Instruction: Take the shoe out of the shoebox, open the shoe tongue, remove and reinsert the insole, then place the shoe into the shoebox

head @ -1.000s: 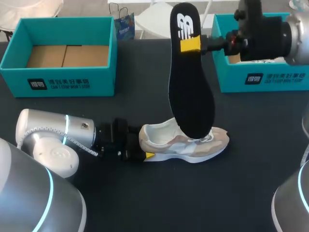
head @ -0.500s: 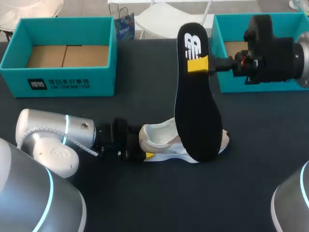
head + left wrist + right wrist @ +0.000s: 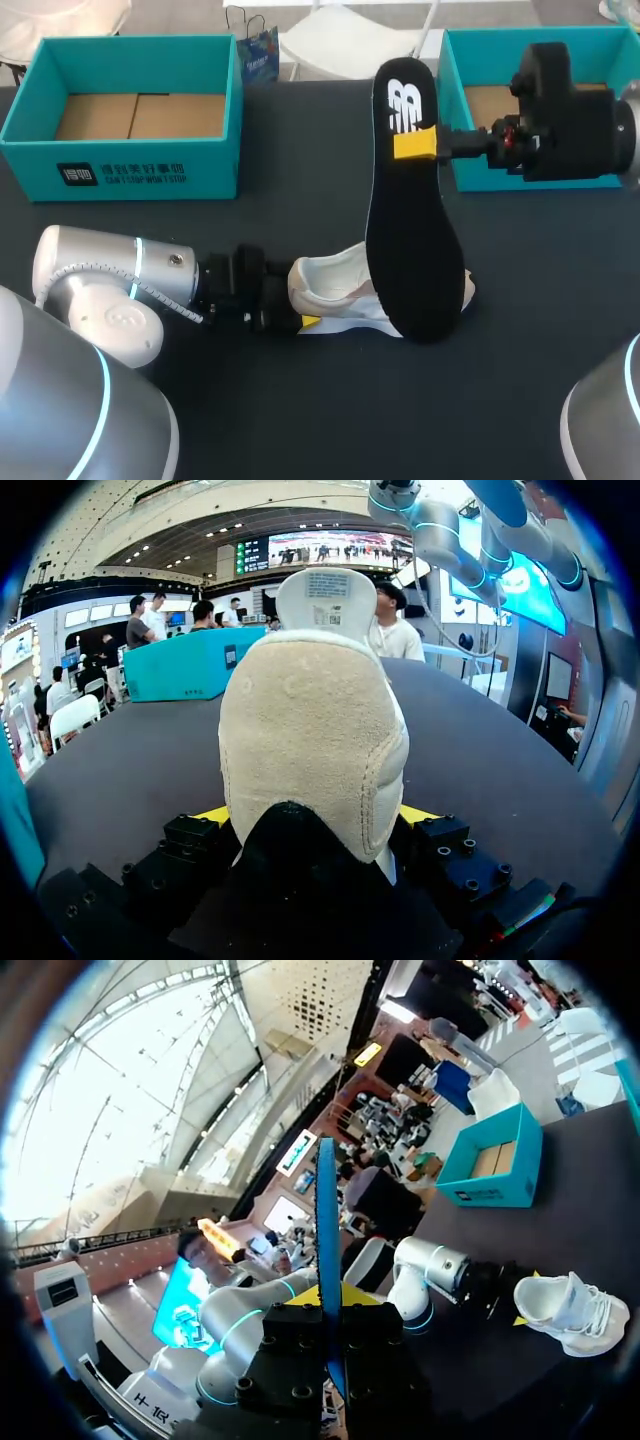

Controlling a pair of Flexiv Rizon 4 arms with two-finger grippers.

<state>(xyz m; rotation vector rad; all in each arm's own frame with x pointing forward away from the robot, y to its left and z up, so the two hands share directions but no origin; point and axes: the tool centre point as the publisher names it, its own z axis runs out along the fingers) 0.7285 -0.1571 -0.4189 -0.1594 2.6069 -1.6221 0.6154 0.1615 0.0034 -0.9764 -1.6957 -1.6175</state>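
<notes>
A beige and white shoe (image 3: 335, 288) lies on its sole on the dark table (image 3: 300, 420), its toe hidden behind the insole. My left gripper (image 3: 298, 305) is at its heel. In the left wrist view the heel (image 3: 315, 740) fills the gap between the yellow fingertips (image 3: 420, 815), which press it from both sides. My right gripper (image 3: 415, 143) is shut on a black insole (image 3: 410, 240), held up by its heel end with the toe end hanging down over the shoe. From the right wrist the insole (image 3: 326, 1220) shows edge-on between the fingers, with the shoe (image 3: 570, 1310) beyond.
A teal shoebox (image 3: 130, 175) with a cardboard floor stands open at the back left. A second teal shoebox (image 3: 480, 170) stands at the back right, partly hidden by my right arm (image 3: 570, 100). The left arm (image 3: 110, 280) lies along the table's left front.
My right gripper has carried the insole to the right and lower; its toe end now hangs over the shoe's front. The left arm and the shoe have stayed still.
</notes>
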